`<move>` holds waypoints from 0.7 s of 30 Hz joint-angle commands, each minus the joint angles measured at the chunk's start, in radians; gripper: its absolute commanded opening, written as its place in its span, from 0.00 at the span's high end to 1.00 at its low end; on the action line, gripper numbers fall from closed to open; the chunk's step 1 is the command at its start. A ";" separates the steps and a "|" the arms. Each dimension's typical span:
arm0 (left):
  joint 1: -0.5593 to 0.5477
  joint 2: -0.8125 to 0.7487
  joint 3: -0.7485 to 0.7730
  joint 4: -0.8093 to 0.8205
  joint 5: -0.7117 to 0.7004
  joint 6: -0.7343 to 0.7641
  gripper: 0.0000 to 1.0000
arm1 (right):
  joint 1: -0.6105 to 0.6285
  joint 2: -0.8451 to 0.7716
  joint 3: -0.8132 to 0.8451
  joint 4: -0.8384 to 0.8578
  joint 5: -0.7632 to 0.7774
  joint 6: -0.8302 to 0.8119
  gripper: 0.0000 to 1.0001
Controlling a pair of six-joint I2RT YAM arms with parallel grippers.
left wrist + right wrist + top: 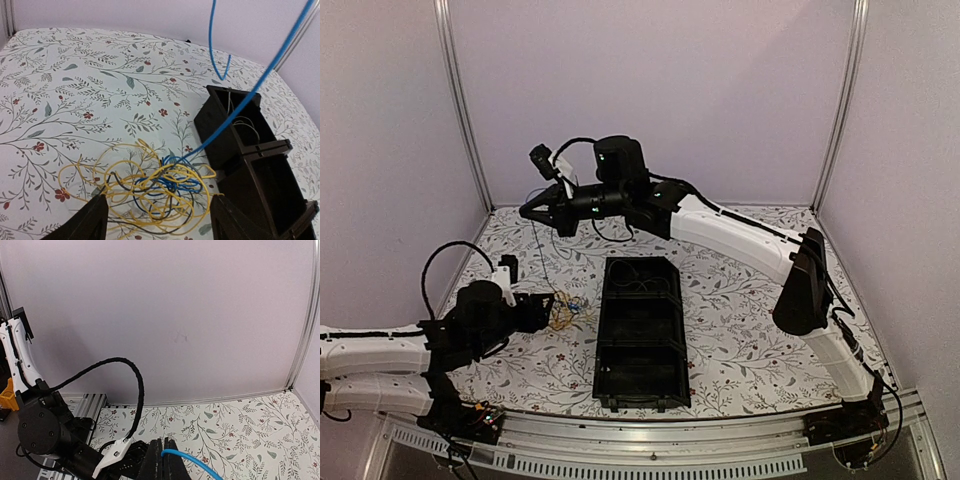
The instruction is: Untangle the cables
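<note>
The right end effector [162,462], raised high, is clamped on a thin blue wire [241,106]. The wire runs straight down into a tangled bunch of thin yellow, blue and dark wires [150,187]. The left end effector [158,202] has its jaws spread wide either side of that bunch, which lies on the floral-patterned worktop [75,85] just beside the black plastic compartment tray [642,330].

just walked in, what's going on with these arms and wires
Two arms are pulling thin cables apart. The right gripper is shut on a blue cable, held high so it runs taut up out of the tangle of yellow, blue and dark cables. That tangle lies on the table beside the black tray. The left gripper sits open and low right at it. The blue cable is not yet free.
</note>
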 commanded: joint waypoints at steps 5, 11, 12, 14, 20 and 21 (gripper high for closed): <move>0.044 0.221 -0.099 0.608 -0.152 0.129 0.31 | -0.001 -0.052 0.047 -0.007 -0.061 0.048 1.00; 0.063 0.453 -0.048 0.800 -0.008 0.179 0.31 | 0.001 -0.062 0.047 -0.010 -0.054 0.056 1.00; 0.063 0.481 -0.042 0.814 0.002 0.173 0.32 | 0.002 -0.062 0.046 -0.013 -0.051 0.052 1.00; 0.063 0.527 -0.026 0.824 0.011 0.155 0.33 | 0.002 -0.061 0.045 -0.013 -0.048 0.050 1.00; 0.081 0.684 0.027 0.822 0.032 0.123 0.59 | 0.008 -0.064 0.064 -0.003 -0.062 0.052 1.00; 0.091 0.694 0.041 0.812 0.046 0.124 0.63 | 0.010 -0.068 0.069 -0.004 -0.068 0.052 1.00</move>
